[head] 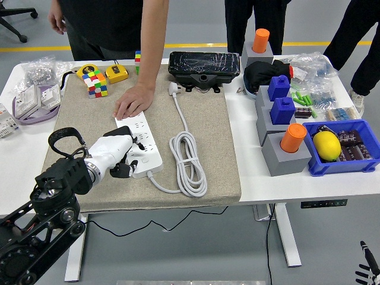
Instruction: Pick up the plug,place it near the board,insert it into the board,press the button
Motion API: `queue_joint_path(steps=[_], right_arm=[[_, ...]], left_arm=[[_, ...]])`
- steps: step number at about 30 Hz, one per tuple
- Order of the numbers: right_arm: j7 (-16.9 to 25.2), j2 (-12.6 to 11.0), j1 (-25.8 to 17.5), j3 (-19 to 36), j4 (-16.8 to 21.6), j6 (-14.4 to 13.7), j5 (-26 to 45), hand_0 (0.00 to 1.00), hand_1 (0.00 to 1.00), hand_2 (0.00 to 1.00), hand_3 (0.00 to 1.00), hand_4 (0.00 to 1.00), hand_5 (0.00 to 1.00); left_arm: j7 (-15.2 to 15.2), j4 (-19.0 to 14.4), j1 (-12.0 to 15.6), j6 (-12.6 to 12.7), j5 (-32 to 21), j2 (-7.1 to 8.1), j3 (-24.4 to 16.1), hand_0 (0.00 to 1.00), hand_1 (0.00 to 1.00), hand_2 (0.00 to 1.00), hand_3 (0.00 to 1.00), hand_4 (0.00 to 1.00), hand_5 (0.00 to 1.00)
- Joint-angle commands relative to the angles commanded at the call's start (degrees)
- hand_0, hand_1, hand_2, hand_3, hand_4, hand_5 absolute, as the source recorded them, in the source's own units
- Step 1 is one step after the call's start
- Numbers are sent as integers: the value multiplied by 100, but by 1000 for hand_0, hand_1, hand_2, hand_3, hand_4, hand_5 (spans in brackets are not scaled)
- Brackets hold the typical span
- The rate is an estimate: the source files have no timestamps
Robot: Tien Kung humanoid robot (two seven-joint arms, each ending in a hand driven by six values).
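Observation:
A white power strip (141,138) lies on the beige mat (208,178), running from the mat's left-centre toward its near middle. Its white cable (187,158) lies coiled to the right and ends in a white plug (174,89) at the mat's far edge. My left hand (120,168) is white with black fingers. It rests against the strip's near end with its fingers curled down beside the switch end. I see nothing held in it. A person's hand (134,102) presses flat on the strip's far end. My right hand (368,270) only shows at the bottom right corner, below the table.
A black box (205,64) stands at the mat's far edge. Cube puzzles (95,82) and a yellow tape measure (116,73) lie at the far left. Grey blocks with blue and orange pegs (285,113) and a blue bin (344,155) holding a lemon stand at the right.

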Motion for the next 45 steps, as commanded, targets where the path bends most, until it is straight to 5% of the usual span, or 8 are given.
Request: queue_joint_path(steps=[6, 9, 14, 15, 27, 38, 39, 45], right_arm=[[2, 3, 2, -1, 0, 0, 4, 797, 763, 748, 809, 998, 998], [6, 8, 2, -8, 0, 2, 8, 797, 763, 747, 809, 998, 998], [9, 12, -9, -7, 0, 2, 9, 797, 763, 747, 809, 998, 998], [7, 11, -13, -2, 0, 3, 3, 797, 762, 748, 809, 998, 998], [-2, 22, -35, -11, 0, 8, 14, 797, 758, 747, 809, 998, 998], [-4, 14, -43, -38, 0, 5, 31, 798, 757, 747, 809, 998, 998], [-5, 15, -44, -34, 0, 5, 30, 799, 755, 747, 809, 998, 998], [-5, 11, -40, -38, 0, 7, 35, 799, 753, 747, 809, 998, 998]], left_arm=[[-92, -166, 28, 154, 15, -9, -133, 176, 21, 118, 724, 541, 2], [-289, -148, 82, 501, 52, -78, -252, 224, 97, 189, 593, 542, 2], [-534, -165, 165, 855, 57, -232, -563, 224, 97, 189, 593, 542, 2], [-550, -173, 168, 888, 56, -241, -604, 426, 485, 541, 633, 522, 13], [-547, -199, 203, 808, 3, -199, -590, 495, 585, 609, 645, 612, 91], [-501, -214, 262, 509, -17, -157, -407, 336, 430, 516, 649, 562, 78], [-499, -199, 268, 479, -32, -154, -381, 210, 107, 227, 715, 558, 2], [-501, -80, 252, 366, -149, -144, -268, 177, 42, 164, 763, 625, 2]])
